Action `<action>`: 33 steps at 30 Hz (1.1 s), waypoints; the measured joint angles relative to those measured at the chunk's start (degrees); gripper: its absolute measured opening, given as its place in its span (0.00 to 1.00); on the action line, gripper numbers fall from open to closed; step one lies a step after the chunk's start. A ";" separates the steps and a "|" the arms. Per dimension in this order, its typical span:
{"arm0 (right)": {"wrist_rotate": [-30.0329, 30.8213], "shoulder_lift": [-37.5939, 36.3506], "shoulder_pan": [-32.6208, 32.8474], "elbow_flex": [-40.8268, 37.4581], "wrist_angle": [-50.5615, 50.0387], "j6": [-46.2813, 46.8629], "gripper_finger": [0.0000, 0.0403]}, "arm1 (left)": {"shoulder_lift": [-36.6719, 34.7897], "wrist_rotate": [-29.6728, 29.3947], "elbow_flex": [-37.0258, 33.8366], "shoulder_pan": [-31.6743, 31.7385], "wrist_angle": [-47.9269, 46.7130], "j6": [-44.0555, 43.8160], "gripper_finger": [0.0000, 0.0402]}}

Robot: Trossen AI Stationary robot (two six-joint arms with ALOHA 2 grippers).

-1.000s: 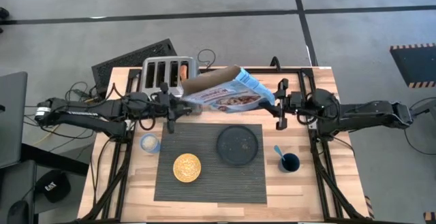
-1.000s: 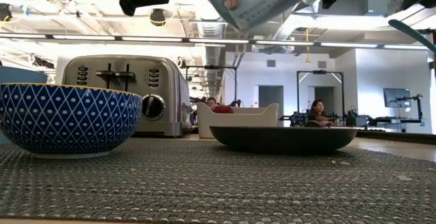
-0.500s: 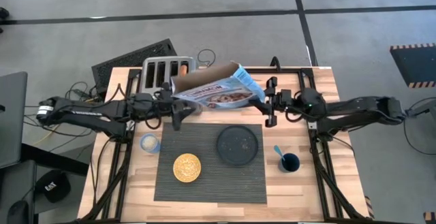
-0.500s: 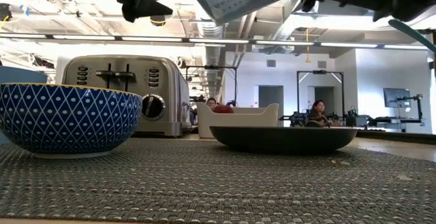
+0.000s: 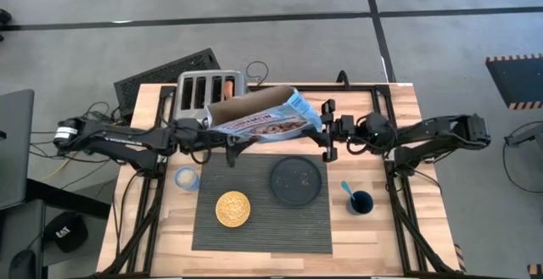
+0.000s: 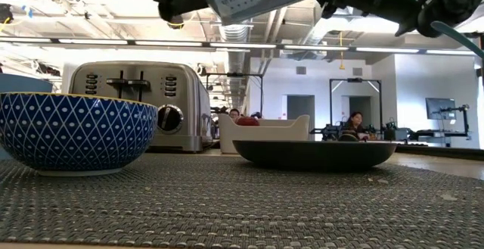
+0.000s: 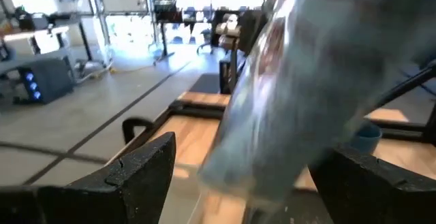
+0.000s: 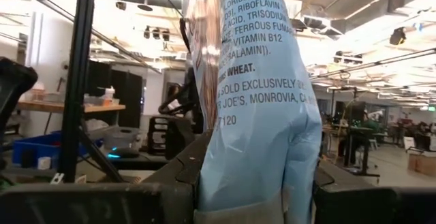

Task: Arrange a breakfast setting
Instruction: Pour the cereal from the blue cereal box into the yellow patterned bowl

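A blue cereal box (image 5: pixel 263 119) is held in the air between my two grippers, above the far edge of the dark ribbed placemat (image 5: pixel 263 203). Its open brown end (image 5: pixel 231 109) faces up. My left gripper (image 5: pixel 226 136) is shut on the box near that end, and my right gripper (image 5: pixel 327 131) on its closed blue end. On the mat stand the yellow bowl (image 5: pixel 232 209) and the dark plate (image 5: pixel 297 181). The dark blue cup (image 5: pixel 361 202), with the blue-handled spoon (image 5: pixel 347 188) in it, stands to the mat's right. My left gripper has the box (image 7: pixel 272 108) between its two fingers (image 7: pixel 139 176), near the open end, coming level from the table's left. The view is blurred, so the exact place of contact cannot be told. The box is clear of the table. My right gripper pinches the box's closed blue end (image 8: pixel 253 122) between its two fingers, which lie across its narrow side. It comes level from the table's right. The box is lifted clear and stretches away from the fingers toward the left arm.
A four-slot steel toaster (image 5: pixel 209 92) stands at the far left, just behind the box. A small pale round container (image 5: pixel 185 177) sits left of the mat. A black keyboard-like slab (image 5: pixel 170 71) lies beyond the table's far left corner.
My right gripper has gone toward the table's left and my left gripper a little toward the right, both still on the box. The box has kept about the same tilt and shifted a little toward the left.
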 joint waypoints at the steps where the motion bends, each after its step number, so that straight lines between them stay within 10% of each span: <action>1: 0.00 0.56 0.20 0.00 0.63 0.11 0.37 | 0.76 0.38 0.00 -0.02 1.72 0.17 0.76; 10: 0.09 5.19 1.86 3.06 3.36 0.10 0.37 | 6.04 3.25 0.00 -0.04 13.75 2.12 0.72; 20: -0.13 8.11 1.68 5.75 4.29 1.30 0.36 | 7.11 4.83 0.37 -0.24 14.77 7.34 0.18; 33: 0.28 -0.43 1.24 6.28 -14.94 -0.12 0.92 | 5.33 5.72 0.46 -0.59 14.65 9.03 0.18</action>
